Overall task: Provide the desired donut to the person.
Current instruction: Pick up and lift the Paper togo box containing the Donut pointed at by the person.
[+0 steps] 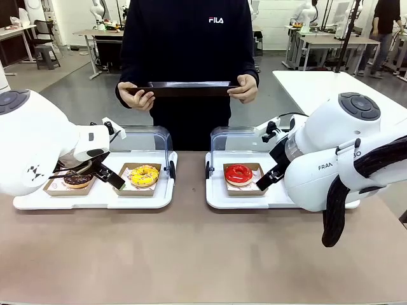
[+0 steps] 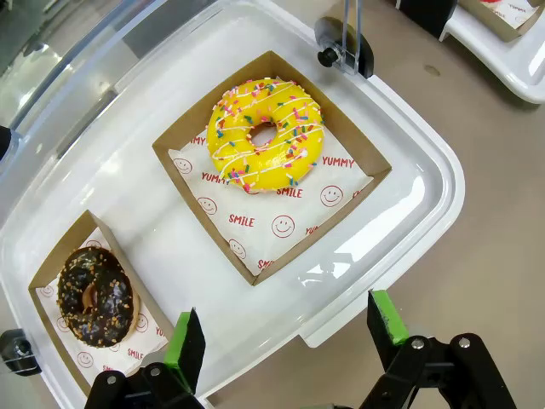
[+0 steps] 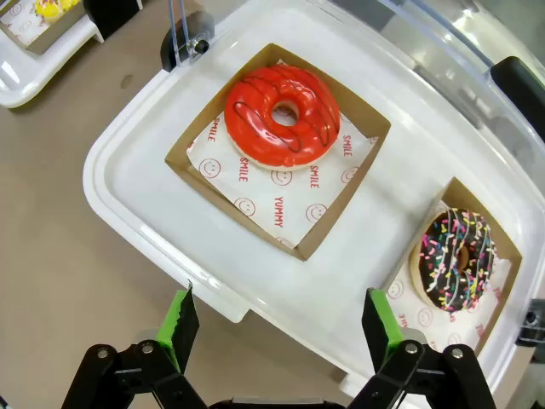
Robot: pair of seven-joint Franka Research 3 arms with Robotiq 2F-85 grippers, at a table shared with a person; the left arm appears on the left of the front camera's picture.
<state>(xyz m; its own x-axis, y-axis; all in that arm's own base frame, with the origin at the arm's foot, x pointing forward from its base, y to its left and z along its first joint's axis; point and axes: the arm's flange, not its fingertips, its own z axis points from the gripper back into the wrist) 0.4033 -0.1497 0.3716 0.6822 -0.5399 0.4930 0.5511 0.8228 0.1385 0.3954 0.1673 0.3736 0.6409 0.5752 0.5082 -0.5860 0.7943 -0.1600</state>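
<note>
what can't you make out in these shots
- Front view: the sprinkled chocolate donut on the right tray is hidden behind the right arm.
- Front view: the dark tray held by the person is edge-on, so its top is hidden.
- Front view: print on the paper under the red donut is too small to read.

You are looking into a lab hall: behind the person (image 1: 187, 51), work tables (image 1: 334, 42) are standing about on a bare grey floor (image 1: 82, 95), a stool (image 1: 48, 57) is sitting at the left, and another person (image 1: 385, 25) is standing far right.
</note>
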